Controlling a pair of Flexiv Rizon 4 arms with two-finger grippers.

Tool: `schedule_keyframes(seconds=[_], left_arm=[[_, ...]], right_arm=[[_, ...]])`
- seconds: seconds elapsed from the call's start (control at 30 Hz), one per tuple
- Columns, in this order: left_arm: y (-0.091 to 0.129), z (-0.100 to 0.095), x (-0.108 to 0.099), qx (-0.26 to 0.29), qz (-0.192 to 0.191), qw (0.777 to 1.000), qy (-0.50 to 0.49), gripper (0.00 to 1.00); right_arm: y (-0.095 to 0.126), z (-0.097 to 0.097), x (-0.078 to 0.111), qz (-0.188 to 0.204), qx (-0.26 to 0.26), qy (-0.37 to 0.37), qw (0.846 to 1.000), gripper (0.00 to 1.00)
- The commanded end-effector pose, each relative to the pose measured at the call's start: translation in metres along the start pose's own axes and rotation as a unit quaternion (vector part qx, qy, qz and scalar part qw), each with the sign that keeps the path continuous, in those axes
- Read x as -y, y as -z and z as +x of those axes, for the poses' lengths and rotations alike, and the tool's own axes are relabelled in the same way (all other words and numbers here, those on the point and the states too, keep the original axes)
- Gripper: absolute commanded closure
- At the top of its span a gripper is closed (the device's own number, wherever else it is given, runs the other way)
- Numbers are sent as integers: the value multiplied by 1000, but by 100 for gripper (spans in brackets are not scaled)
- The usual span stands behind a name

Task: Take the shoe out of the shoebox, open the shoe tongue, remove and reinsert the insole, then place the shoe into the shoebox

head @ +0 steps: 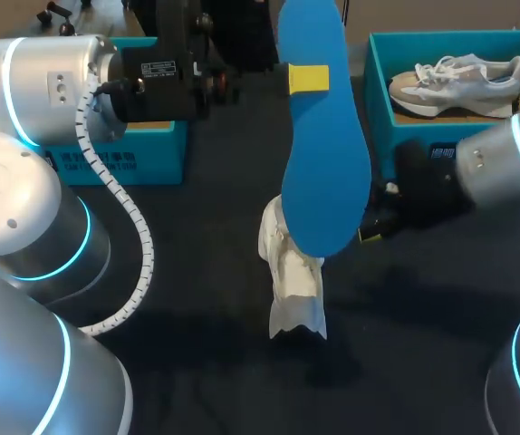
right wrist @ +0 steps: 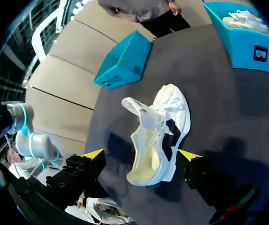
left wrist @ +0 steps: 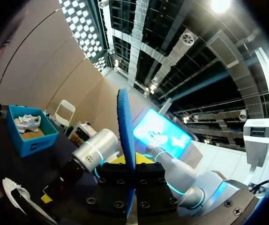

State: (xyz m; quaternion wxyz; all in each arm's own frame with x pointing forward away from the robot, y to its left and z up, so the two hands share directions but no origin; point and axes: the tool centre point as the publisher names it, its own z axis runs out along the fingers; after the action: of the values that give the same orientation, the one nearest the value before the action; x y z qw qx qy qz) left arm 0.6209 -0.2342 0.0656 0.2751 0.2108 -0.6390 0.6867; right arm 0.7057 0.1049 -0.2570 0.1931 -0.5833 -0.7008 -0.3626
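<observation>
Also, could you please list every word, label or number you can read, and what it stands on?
Left shoebox: white print on its front wall, too blurred to read.
Right shoebox: dark label on its front wall, too small to read.
Left arm's wrist housing: white sticker, too small to read.
None legible.

Silver arms [head: 24, 86], cyan rings [head: 79, 237], yellow-tipped tools [right wrist: 141, 154]

- White print [head: 83, 161] was seen across the front wall of the left shoebox [head: 156, 159]. It was too blurred to be made out.
- A dark label [head: 442, 151] with white characters was shown on the front wall of the right shoebox [head: 382, 109]. The characters were not legible.
- A small white label plate [head: 158, 69] was pictured on the black housing at the wrist of the left arm [head: 52, 82]. Its fine print could not be read.
</observation>
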Motion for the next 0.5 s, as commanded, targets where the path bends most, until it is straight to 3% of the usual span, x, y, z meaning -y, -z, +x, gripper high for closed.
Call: schedule_keyframes(seconds=[0.03,0.33,0.5], left_arm=[[0,0,-2,0,2,1000,0,100],[0,0,-2,0,2,1000,0,100],[0,0,-2,0,2,1000,0,100]], right_arm=[[24,-3,6,-7,-45,-7,999,0],[40,-4,-1,-16,-105,-58,993,0],[55,4,-7,-42,-172,-61,982,0]])
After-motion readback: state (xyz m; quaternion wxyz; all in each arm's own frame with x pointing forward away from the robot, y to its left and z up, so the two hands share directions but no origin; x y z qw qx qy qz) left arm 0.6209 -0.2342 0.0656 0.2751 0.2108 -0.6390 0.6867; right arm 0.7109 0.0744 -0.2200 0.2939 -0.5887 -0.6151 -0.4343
